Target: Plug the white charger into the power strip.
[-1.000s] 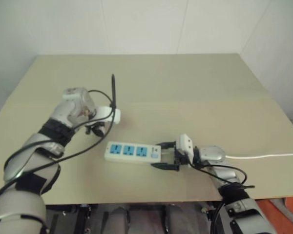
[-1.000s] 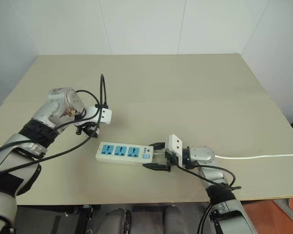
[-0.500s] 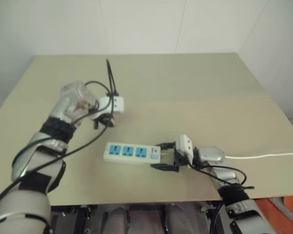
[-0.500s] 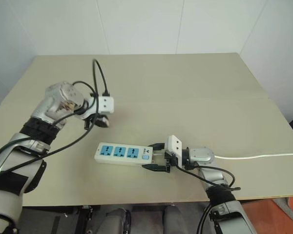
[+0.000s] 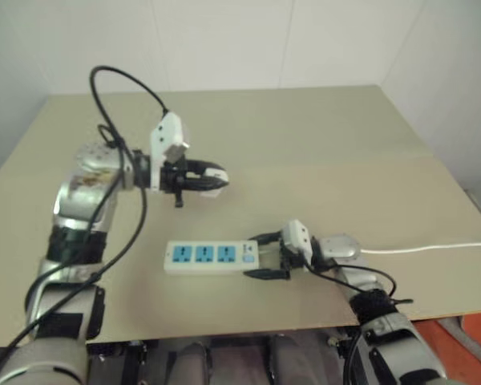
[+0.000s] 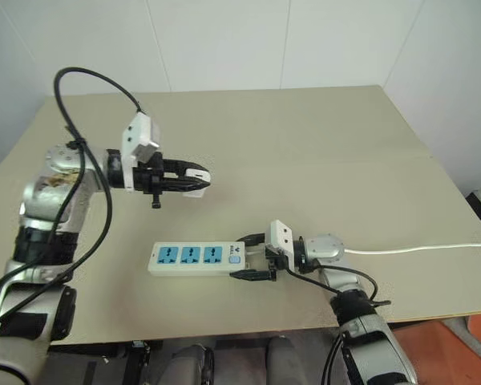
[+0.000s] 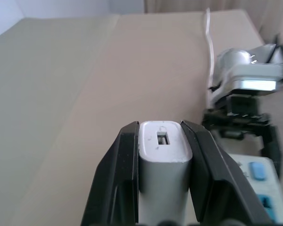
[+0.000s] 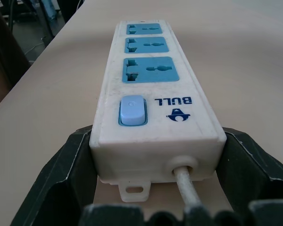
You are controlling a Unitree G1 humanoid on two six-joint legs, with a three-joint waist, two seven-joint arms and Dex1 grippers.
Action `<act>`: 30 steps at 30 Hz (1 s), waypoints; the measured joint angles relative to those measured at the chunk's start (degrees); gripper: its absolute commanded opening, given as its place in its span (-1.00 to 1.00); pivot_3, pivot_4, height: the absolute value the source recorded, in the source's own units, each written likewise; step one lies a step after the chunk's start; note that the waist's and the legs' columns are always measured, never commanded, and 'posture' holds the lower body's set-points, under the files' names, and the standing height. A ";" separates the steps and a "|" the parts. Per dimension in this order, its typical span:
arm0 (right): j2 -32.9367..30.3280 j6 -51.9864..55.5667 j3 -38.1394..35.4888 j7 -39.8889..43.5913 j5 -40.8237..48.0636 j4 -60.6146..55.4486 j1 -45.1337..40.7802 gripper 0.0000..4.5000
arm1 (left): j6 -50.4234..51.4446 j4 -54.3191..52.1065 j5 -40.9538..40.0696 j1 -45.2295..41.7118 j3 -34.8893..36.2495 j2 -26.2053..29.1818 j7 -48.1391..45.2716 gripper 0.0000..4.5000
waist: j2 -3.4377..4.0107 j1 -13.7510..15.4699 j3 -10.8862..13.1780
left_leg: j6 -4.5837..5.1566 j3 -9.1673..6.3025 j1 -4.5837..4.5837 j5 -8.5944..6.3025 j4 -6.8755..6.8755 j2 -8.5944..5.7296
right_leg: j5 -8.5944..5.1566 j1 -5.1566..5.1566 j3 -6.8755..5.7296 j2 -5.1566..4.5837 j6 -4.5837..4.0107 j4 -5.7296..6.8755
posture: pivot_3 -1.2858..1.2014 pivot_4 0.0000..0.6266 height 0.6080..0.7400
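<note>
1. Big tan counter [image 6: 321,152], flat and wide, under everything, with white walls behind it.
2. Long white power strip [image 6: 191,259] flat on the counter near the front edge. Three blue sockets in a row on top, all bare. Small blue switch [image 8: 132,111] at the end nearest the right arm.
3. Thin white cord [image 6: 417,249] out of that switch end, off across the counter toward the right edge.
4. Left pincer [image 6: 194,178] up in the air, above the counter and farther back than the strip, pointing sideways toward the right. Clamped tight on the white charger, one black finger on each side.
5. Right pincer [image 6: 253,257] low at the counter, pointing toward the left. Black fingers [image 8: 61,174] on both sides of the strip's switch end, right up against its two long sides, holding it.
6. White charger [image 7: 163,162] squeezed between the left pincer's fingers, off the counter and well apart from the strip. Small, boxy and white, with rounded corners. Little dark slot on the end that sticks out past the fingertips. Not in any socket yet.
</note>
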 measured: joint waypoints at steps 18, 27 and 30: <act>1.20 -8.55 -0.08 2.22 -1.16 15.83 -7.82 0.51 | 13.87 -14.24 -18.84 15.39 3.43 -3.60 12.10 -0.55 | -0.10 0.18 -0.08 | -0.05 -0.04 0.91 0.01 -0.09 0.01 | 0.03 0.91 0.03 -0.02 -0.04 -0.08 | 0.03 -0.52 1.00; 1.28 -9.23 -0.65 1.89 -1.94 16.22 -7.89 0.51 | -3.92 -10.48 -14.54 24.63 1.39 -7.61 10.43 -0.55 | -0.11 0.39 -0.10 | -0.10 0.01 0.93 0.03 -0.12 0.00 | 0.09 0.91 0.04 -0.03 -0.13 -0.11 | 0.03 -0.52 1.00; 1.28 -9.22 -0.80 1.88 -2.17 16.25 -8.00 0.51 | -11.82 -6.77 -11.39 24.86 -0.44 -8.86 8.47 -0.55 | -0.11 0.46 -0.10 | -0.10 0.02 0.93 0.03 -0.12 0.00 | 0.09 0.91 0.03 -0.02 -0.14 -0.13 | 0.03 -0.52 1.00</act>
